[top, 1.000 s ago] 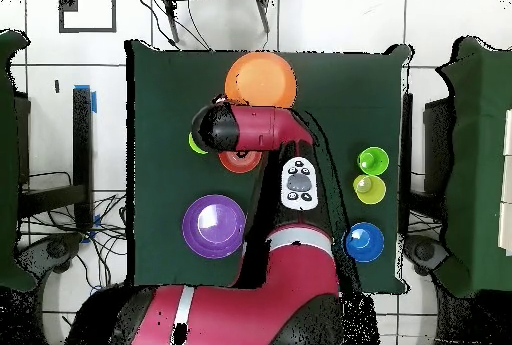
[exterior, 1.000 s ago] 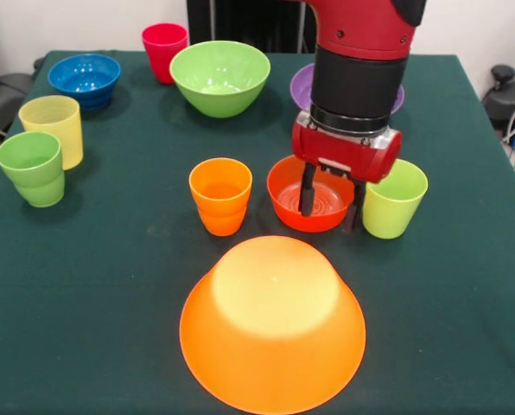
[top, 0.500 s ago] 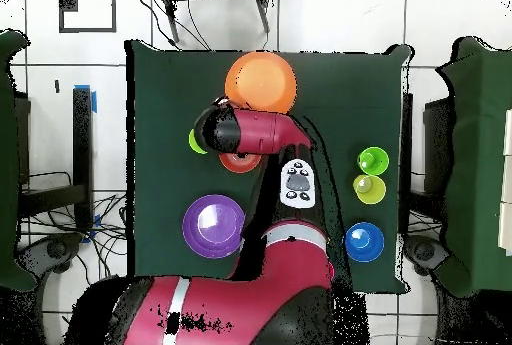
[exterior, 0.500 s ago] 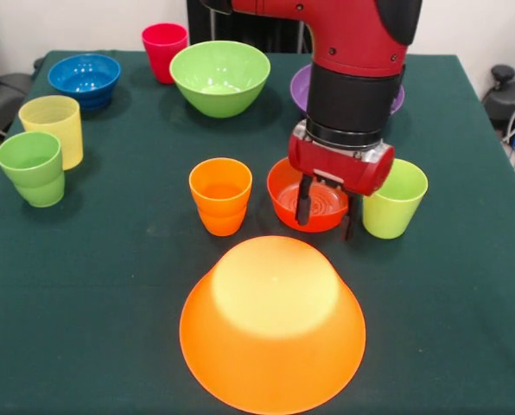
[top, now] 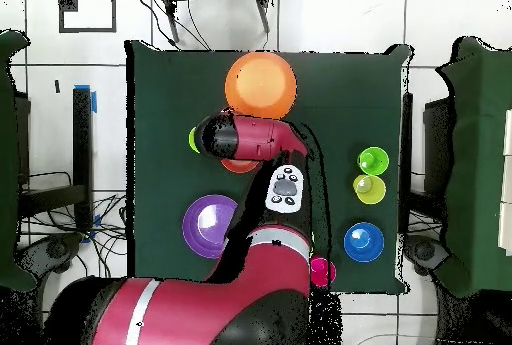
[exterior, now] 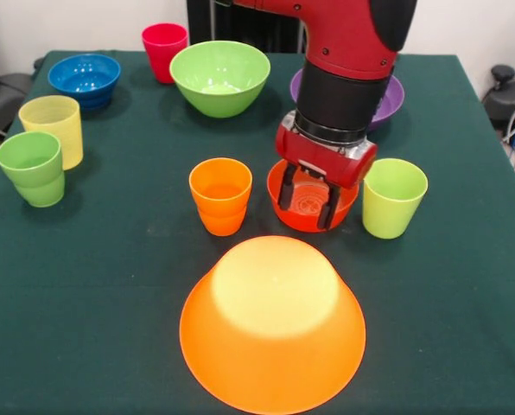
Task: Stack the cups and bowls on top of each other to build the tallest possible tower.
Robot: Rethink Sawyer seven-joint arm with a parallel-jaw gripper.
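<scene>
- End effector [exterior: 308, 201] hangs over small red-orange bowl [exterior: 313, 206], fingers apart, one inside, one at the near rim.
- Next, likely: close on rim, lift onto upturned large orange bowl [exterior: 273, 324].

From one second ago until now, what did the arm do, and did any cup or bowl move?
The gripper swung toward the picture's left in the front view and now hangs over the small red-orange bowl, its open fingers spanning the bowl's inside; earlier one finger stood beside the lime green cup. Nothing was gripped or released. The upturned orange bowl, the orange cup and the rest kept their places.
</scene>
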